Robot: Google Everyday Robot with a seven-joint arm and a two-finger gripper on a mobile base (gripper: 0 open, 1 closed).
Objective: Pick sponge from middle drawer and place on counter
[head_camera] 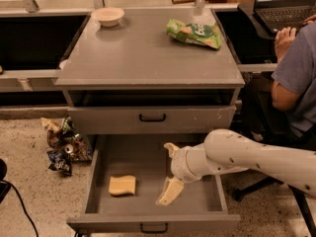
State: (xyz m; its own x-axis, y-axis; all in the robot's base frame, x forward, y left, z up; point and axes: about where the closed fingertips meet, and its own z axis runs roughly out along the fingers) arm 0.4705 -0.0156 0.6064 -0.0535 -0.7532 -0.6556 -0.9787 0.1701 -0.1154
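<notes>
The pale yellow sponge (pixel 122 185) lies flat on the floor of the middle drawer (pixel 153 220), left of centre. The drawer is pulled fully out. My gripper (pixel 167 173) is inside the drawer, to the right of the sponge and apart from it. Its two cream fingers are spread open and hold nothing. One fingertip (pixel 168 193) points down toward the drawer floor. The white arm reaches in from the right. The grey counter (pixel 148 53) is the cabinet's top, above the shut upper drawer (pixel 152 118).
A cream bowl (pixel 107 16) stands at the counter's back left and a green snack bag (pixel 194 32) at its back right. A seated person (pixel 296 78) with a laptop (pixel 284 6) is at the right. Crumpled wrappers (pixel 61 144) lie on the floor left of the cabinet.
</notes>
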